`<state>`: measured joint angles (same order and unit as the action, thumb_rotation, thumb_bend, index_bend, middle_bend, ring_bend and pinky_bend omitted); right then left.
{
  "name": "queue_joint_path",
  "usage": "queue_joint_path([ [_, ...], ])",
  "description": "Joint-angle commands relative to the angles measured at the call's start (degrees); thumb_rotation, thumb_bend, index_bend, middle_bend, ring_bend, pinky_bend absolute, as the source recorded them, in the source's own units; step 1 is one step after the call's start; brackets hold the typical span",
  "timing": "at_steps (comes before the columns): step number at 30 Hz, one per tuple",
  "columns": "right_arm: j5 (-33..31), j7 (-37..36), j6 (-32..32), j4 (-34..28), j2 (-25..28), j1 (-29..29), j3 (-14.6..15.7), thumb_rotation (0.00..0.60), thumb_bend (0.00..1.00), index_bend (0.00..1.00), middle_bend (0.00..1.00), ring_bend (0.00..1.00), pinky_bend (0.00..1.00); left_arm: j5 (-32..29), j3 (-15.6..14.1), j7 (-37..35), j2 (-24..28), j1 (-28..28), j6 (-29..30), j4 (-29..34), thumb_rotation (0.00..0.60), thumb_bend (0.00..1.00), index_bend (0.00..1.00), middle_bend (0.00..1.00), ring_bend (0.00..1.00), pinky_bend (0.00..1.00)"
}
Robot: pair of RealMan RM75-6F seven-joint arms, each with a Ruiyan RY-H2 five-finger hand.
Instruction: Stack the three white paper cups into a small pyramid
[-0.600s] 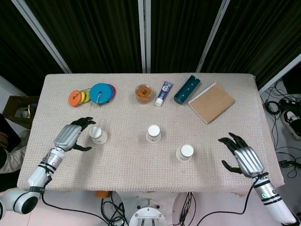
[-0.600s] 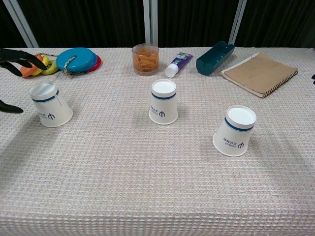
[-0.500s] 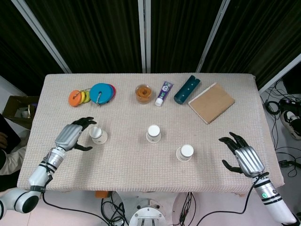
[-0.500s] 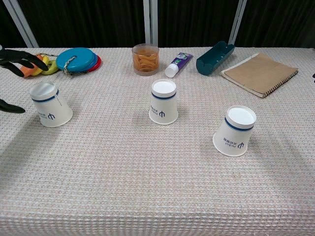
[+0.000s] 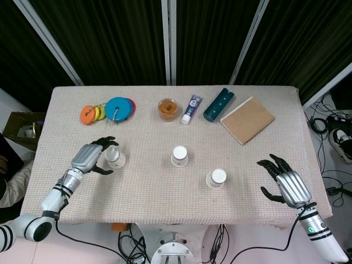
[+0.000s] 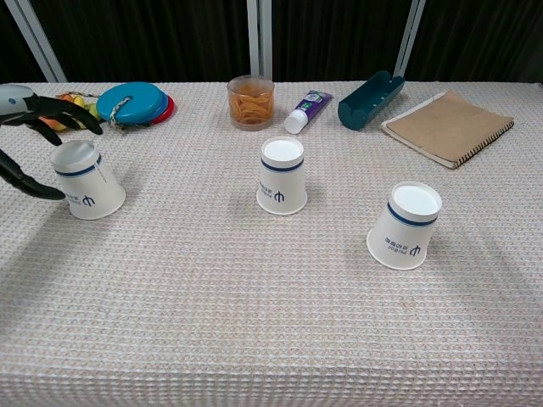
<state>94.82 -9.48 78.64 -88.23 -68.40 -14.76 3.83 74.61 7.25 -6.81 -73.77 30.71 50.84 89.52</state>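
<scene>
Left hand (image 5: 91,157) sits with its fingers spread wide around the left cup (image 5: 114,156), several fingers arched behind the cup and the thumb in front, holding nothing yet. That cup stands upside down on the worktop (image 5: 154,187), well to the left of the middle cup (image 5: 179,155); the right cup (image 5: 216,177) stands in front of and to the right of the middle cup. Right hand (image 5: 287,184) lies open and empty, far to the right of the middle cup, near the worktop's edge.

To do this well, I would close gently on the cup's wall around mid-height, since thin paper probably crushes under a hard squeeze, and lift it straight before carrying it toward the middle cup.

In the chest view the left hand's dark fingers and part of its palm show at the frame edge, and the right hand is out of frame. Whether any fingertip touches the cup I cannot tell.
</scene>
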Motion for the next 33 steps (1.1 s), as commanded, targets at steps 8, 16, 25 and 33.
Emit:
queue_joint_path([
  [8, -0.3, -0.2, -0.7, 0.3, -0.3, -0.1, -0.6, 0.600, 0.27, 0.18, 0.21, 0.02, 0.15, -0.8, 0.0, 0.3, -3.2, 2.1, -1.4, -3.7, 0.600, 0.17, 0.31, 0.23, 0.23, 0.43],
  [16, 0.1, -0.1, 0.8, -1.5, 2.1, -0.1, -1.9, 0.600, 0.27, 0.18, 0.21, 0.02, 0.15, -1.2, 0.7, -0.1, -4.4, 2.8, -0.4, -4.7, 0.600, 0.24, 0.47, 0.46, 0.48, 0.71],
  [25, 0.8, 1.7, 2.8, -6.9, 8.1, -0.6, -4.1, 0.600, 0.27, 0.18, 0.21, 0.02, 0.15, -0.5, 2.9, 0.2, -5.3, 6.0, -0.8, -3.6, 0.600, 0.24, 0.47, 0.46, 0.48, 0.71],
  [33, 0.0, 2.5, 2.3, -8.3, 9.5, -0.2, -4.3, 0.600, 0.27, 0.18, 0.21, 0.02, 0.15, -3.0, 4.9, 3.6, -10.0, 12.5, -6.3, -6.4, 0.600, 0.24, 0.47, 0.46, 0.48, 0.71],
])
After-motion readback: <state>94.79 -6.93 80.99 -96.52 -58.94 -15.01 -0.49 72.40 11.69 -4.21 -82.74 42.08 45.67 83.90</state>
